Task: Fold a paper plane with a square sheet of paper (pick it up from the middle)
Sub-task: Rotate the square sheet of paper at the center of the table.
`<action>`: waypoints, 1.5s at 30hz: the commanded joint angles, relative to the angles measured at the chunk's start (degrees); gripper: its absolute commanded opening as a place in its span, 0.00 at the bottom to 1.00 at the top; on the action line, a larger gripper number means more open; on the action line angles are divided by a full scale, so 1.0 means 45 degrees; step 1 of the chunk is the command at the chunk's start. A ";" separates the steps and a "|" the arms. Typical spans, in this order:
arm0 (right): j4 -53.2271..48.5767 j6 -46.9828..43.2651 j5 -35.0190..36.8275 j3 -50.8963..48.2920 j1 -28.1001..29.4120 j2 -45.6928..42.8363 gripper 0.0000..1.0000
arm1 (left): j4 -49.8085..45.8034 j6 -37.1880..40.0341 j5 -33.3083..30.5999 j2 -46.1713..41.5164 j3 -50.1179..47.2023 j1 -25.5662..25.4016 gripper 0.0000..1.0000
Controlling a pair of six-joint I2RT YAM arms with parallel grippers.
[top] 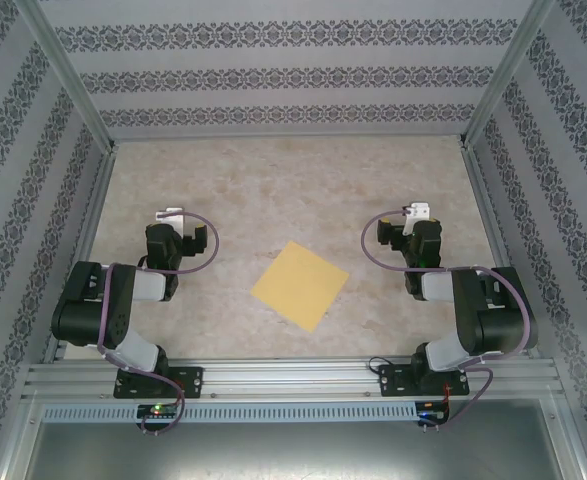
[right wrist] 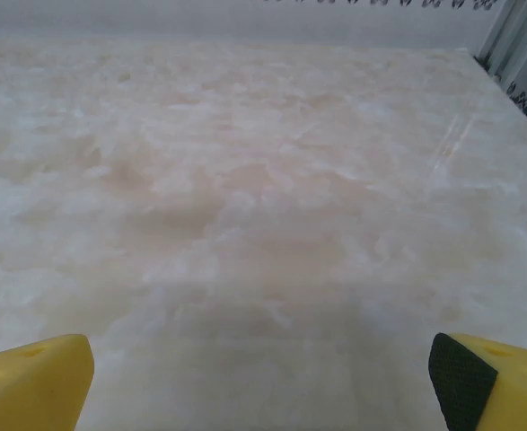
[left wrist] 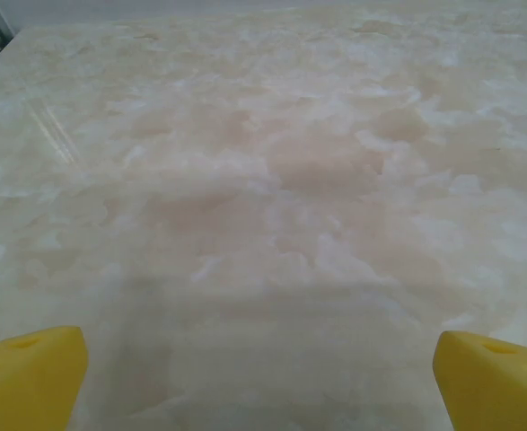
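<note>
The square sheet of paper (top: 300, 285), yellow-orange and flat, lies turned like a diamond on the marble table between the two arms. My left gripper (top: 178, 232) rests folded back at the left, well apart from the sheet; in the left wrist view its yellow fingertips (left wrist: 30, 375) stand wide apart over bare table, so it is open. At the right my right gripper (top: 401, 230) is likewise folded back and apart from the sheet; its yellow fingers (right wrist: 31, 382) are spread with nothing between them. No paper plane is in view.
The marble tabletop (top: 293, 190) is walled in by patterned panels at the back and both sides. An aluminium rail (top: 293, 378) carrying the arm bases runs along the near edge. Metal posts (top: 68, 80) stand at the back corners.
</note>
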 commanded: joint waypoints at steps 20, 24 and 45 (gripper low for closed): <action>0.0562 0.0169 -0.0260 0.0148 -0.0016 -0.0038 0.98 | 0.0124 -0.0260 0.0229 -0.0075 0.0210 0.0197 1.00; 0.0786 -0.0126 -0.0107 -0.0067 0.0251 -0.0225 0.98 | 0.0116 -0.0143 0.0541 -0.0396 0.0064 0.0188 1.00; -1.4725 0.6864 -0.3776 0.6413 0.1868 -0.3384 0.98 | -0.8143 -0.4930 -0.1143 -0.7067 0.1466 0.0217 1.00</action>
